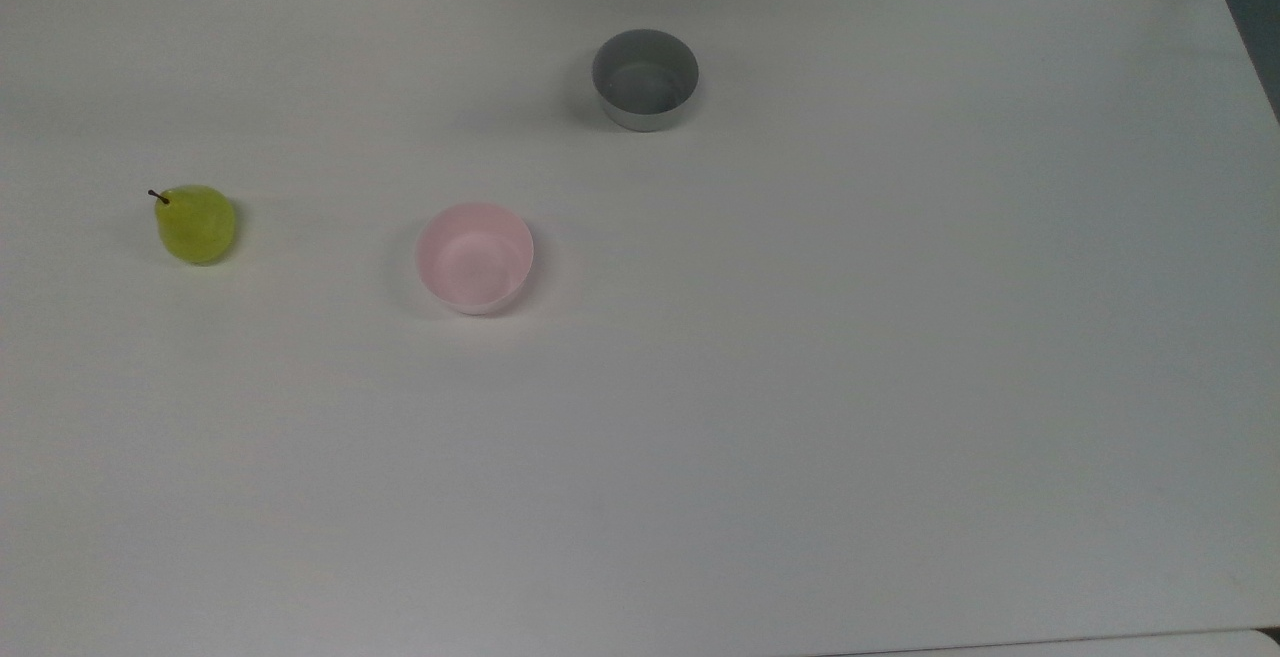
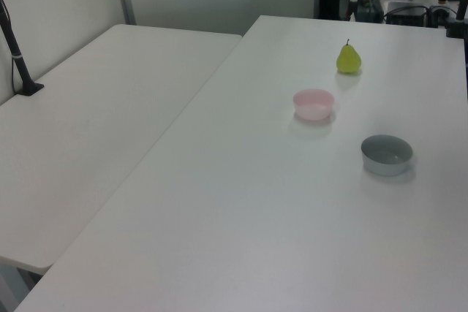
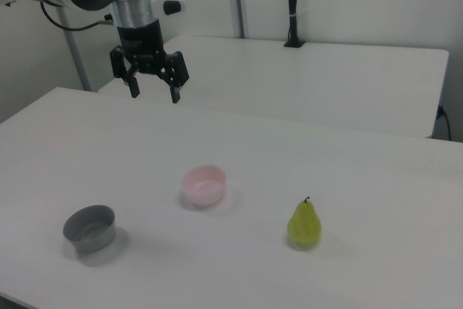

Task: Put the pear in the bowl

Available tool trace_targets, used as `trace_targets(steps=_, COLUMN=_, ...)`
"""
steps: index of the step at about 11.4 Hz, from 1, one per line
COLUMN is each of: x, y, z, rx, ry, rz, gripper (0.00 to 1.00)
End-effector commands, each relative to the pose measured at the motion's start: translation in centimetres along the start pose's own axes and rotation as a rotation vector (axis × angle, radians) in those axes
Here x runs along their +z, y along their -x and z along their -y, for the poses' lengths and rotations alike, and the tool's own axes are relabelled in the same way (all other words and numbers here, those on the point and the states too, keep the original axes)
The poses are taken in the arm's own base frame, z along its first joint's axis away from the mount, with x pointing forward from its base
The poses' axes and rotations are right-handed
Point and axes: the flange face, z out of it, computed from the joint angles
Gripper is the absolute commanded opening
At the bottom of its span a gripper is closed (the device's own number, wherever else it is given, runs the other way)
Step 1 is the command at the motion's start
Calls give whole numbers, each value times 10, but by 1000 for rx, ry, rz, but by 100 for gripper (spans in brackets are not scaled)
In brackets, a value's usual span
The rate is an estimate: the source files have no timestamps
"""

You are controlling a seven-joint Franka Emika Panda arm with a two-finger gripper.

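Pear point(image 1: 197, 224) stands upright on the white table point(image 1: 800, 387), well apart from the pink bowl point(image 1: 474, 257), which sits to its right in the top view. A grey bowl point(image 1: 645, 78) sits further off. The gripper point(image 3: 153, 93) hangs high above the table, fingers spread and holding nothing.

We see even, soft overhead light on the white table point(image 1: 800, 387); the pear point(image 3: 304, 225), the pink bowl point(image 3: 204, 184) and the grey bowl point(image 3: 90, 228) cast faint, diffuse shadows; the top view looks slightly hazy, with mildly dimmer corners.
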Motion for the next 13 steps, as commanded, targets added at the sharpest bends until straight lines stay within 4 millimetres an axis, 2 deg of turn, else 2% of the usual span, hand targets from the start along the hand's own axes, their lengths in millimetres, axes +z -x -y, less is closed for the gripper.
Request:
trace_targets(steps=1, x=-6, y=12, z=-15, rx=-105, ry=13, rz=17, gripper=100)
trace_targets(steps=6, x=-18, y=27, z=-70, rx=-231, ry=50, rz=1, gripper=100)
trace_targets(steps=8, x=-12, y=30, z=-90, rx=-206, ry=80, rz=21, gripper=100)
trace_targets(steps=11, x=-5, y=41, z=-137, rx=-137, ry=97, rz=2, gripper=100)
trace_targets(steps=12, x=-7, y=43, z=-151, rx=-156, ry=120, rz=-31, gripper=100)
trace_targets(steps=13, x=0, y=42, z=-166, rx=-182, ry=136, rz=-35, gripper=100)
